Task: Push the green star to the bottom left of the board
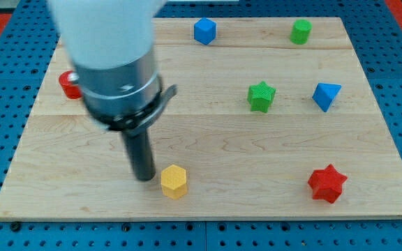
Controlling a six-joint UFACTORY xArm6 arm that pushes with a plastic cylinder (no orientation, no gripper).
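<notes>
Wooden board (208,202) carries blocks — green star (261,96), red star (326,184), yellow hexagon (174,181).

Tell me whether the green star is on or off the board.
On: the green star sits wholly on the wooden board, right of centre.

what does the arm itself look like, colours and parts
A wide white housing at the view's top, then a dark grey metal cylinder with a black clamp bracket, ending in a straight black rod. My tip sits just left of the yellow hexagonal block. No cables or markings show.

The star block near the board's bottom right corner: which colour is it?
Red: the red star, seen in the camera view, the only view.
</notes>
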